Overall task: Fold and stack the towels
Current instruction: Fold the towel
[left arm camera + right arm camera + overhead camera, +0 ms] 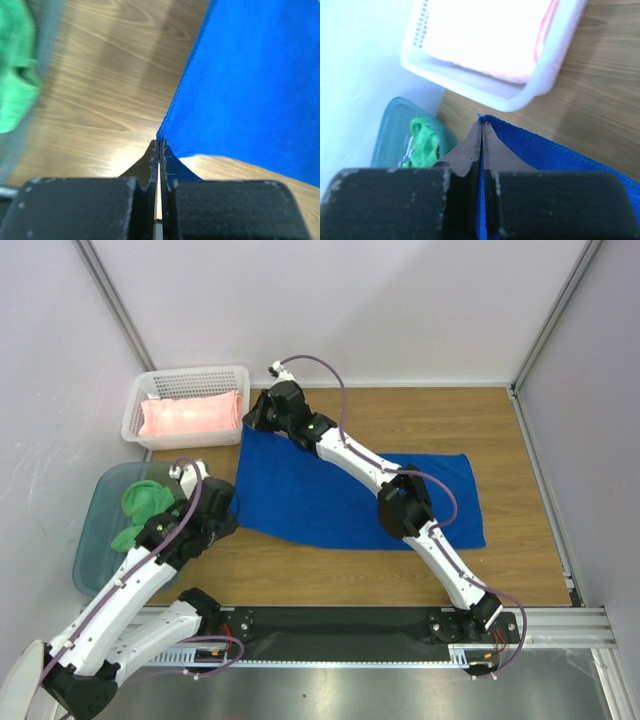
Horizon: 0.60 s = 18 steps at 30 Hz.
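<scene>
Top external view: a wooden surface (520, 430) fills the middle of the cell, and a blue towel (320, 490) lies spread across it, its long side running left to right. At the left edge sits a see-through teal tub (95, 530), and just behind it, in the far left corner, a white perforated basket (135, 420). A pink towel (190, 415) lies folded in the basket, and a green towel (140, 502) is bunched up in the tub. Both arms reach to the blue towel's left end. The left fingers (154, 157) are pressed together on its near left corner, beside the tub. The right fingers (476, 142) are clamped tight on its far left corner, blue cloth showing between them, close to the basket.
</scene>
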Each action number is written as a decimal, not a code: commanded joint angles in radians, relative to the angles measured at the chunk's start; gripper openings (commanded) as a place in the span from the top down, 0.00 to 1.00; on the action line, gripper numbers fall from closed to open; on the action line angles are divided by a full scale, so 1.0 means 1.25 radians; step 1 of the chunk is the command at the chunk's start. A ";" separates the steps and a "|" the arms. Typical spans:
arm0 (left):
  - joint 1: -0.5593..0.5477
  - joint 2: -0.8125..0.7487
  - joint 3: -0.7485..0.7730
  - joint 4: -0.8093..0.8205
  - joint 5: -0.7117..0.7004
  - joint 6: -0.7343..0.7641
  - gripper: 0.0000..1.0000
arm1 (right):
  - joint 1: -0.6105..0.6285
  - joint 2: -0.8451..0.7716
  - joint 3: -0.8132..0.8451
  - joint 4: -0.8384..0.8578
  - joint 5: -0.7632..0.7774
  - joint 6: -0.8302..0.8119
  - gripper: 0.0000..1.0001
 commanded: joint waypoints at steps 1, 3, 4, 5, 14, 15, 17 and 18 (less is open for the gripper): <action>0.009 0.013 0.087 -0.114 -0.110 0.008 1.00 | 0.019 -0.023 0.063 0.049 -0.033 0.031 1.00; 0.031 0.021 0.139 -0.143 -0.154 0.042 1.00 | 0.023 -0.018 0.071 0.073 -0.041 0.043 1.00; 0.066 0.021 0.154 -0.146 -0.162 0.060 1.00 | 0.025 -0.018 0.075 0.082 -0.045 0.053 1.00; 0.089 0.019 0.174 -0.145 -0.166 0.082 1.00 | 0.029 -0.018 0.078 0.090 -0.047 0.057 1.00; 0.256 -0.063 0.181 0.000 -0.014 0.316 1.00 | 0.015 -0.046 0.064 0.074 -0.044 0.049 1.00; 0.256 -0.069 0.172 0.016 0.015 0.326 1.00 | 0.002 -0.059 0.053 0.070 -0.048 0.049 1.00; 0.256 -0.082 0.143 0.060 0.103 0.331 1.00 | -0.014 -0.073 0.037 0.052 -0.067 0.047 1.00; 0.256 -0.094 0.132 0.080 0.137 0.335 1.00 | -0.022 -0.081 0.018 0.042 -0.075 0.034 1.00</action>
